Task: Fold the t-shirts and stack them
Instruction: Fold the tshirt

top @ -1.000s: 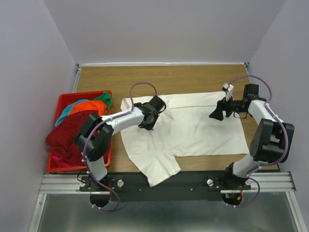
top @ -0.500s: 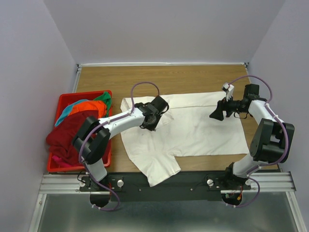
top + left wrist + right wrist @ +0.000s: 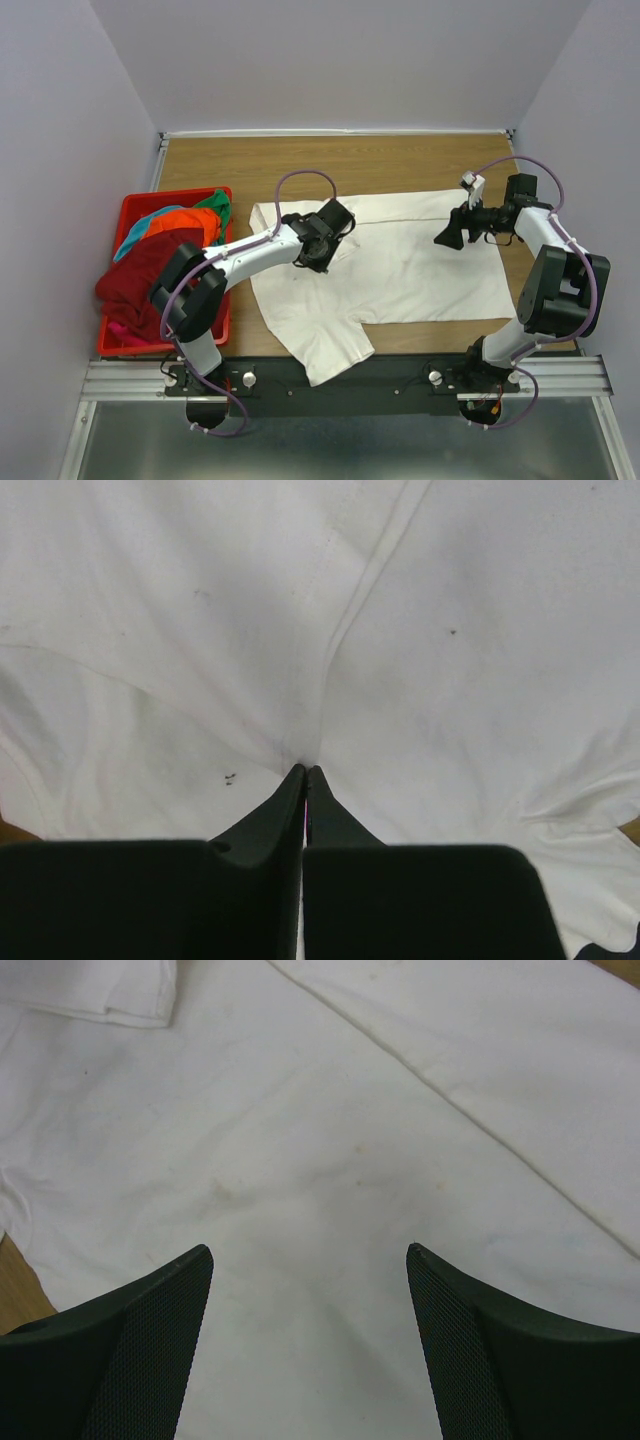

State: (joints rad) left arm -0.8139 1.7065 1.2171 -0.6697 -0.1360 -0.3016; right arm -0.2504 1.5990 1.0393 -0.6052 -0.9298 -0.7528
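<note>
Red plastic is seen at the far left, where a basket is filled with crumpled clothes: a dark red t-shirt is draped over its rim, and an orange t-shirt, a teal t-shirt and a green t-shirt are heaped behind it. Beside the basket, a white t-shirt lies on the wooden table, with its far side and far sleeve folded in over the body and one sleeve laid over the near edge. The left gripper is lowered on the shirt near its collar; its fingers are pressed together on a pinch of white cloth, and creases are drawn toward the tips. Further right, the right gripper is held above the shirt with its fingers spread wide, and nothing is gripped between them.
</note>
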